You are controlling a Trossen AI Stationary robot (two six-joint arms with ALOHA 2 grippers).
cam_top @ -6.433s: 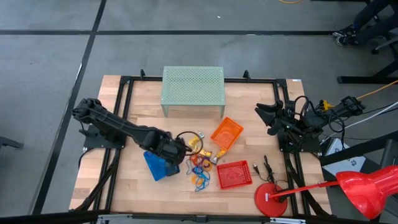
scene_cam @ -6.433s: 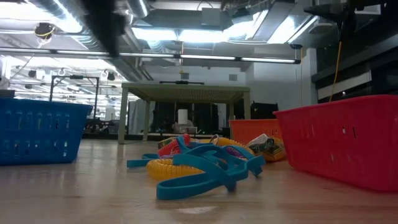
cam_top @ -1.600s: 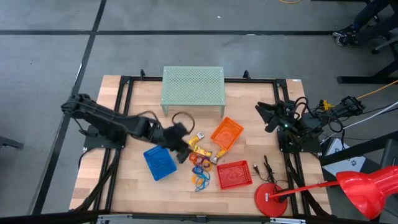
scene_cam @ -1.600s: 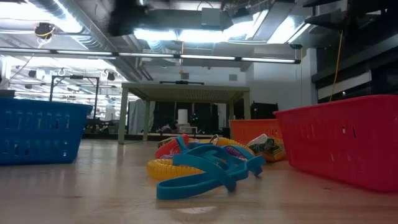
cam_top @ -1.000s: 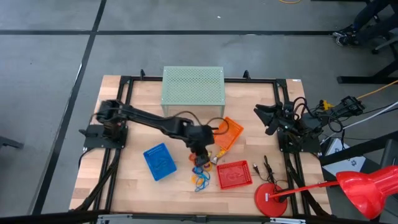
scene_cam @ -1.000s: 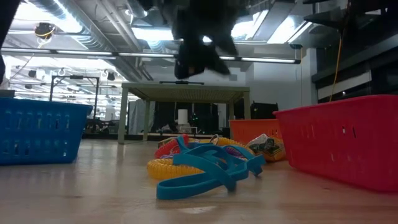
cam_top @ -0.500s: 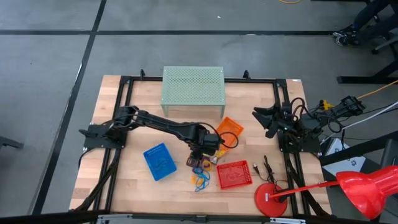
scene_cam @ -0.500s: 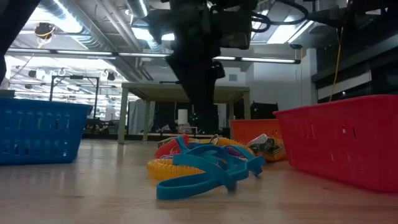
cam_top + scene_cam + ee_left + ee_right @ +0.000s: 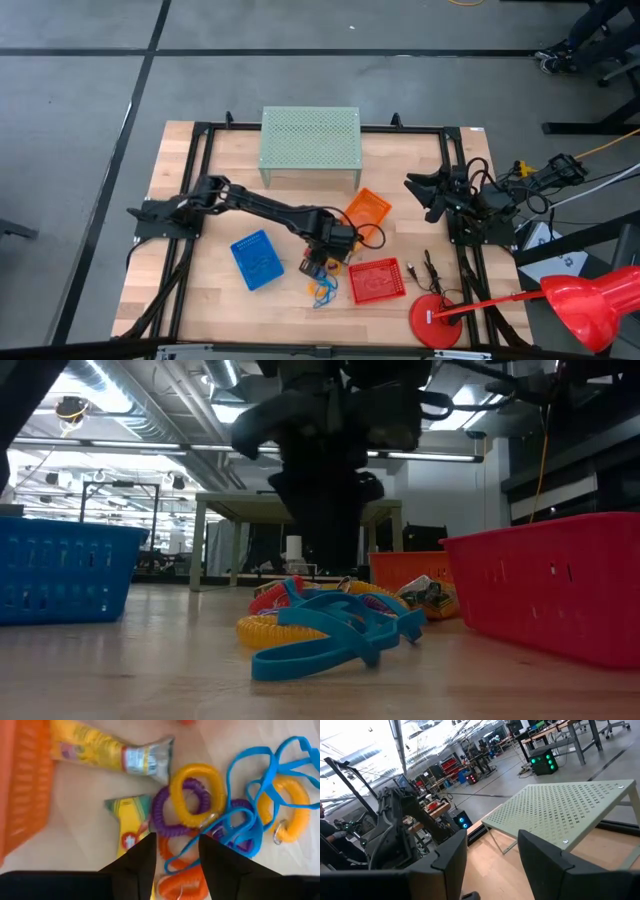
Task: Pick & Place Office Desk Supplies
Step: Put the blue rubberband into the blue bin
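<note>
The supplies lie in a heap (image 9: 320, 278) between three small baskets. The left wrist view shows a yellow coil loop (image 9: 197, 795), a purple coil (image 9: 170, 812), thin blue loops (image 9: 260, 800), an orange coil (image 9: 182, 887) and two yellow packets (image 9: 107, 752), all flat on the wood. My left gripper (image 9: 177, 845) hangs open just above the heap's far edge, its fingers pointing down over the purple and orange coils; it is a dark mass (image 9: 325, 530) in the low view. My right gripper (image 9: 492, 850) waits open at the table's right edge (image 9: 415, 190).
A blue basket (image 9: 257, 260) stands left of the heap, a red basket (image 9: 377, 280) right of it and an orange basket (image 9: 365, 212) just beyond it. The pale green perforated stand (image 9: 310, 140) fills the far middle. A red round-based object (image 9: 435, 320) sits at the near right corner.
My left gripper has moved a little to the right and come down over the heap of supplies, staying open. A blue band is gone from the heap's left side.
</note>
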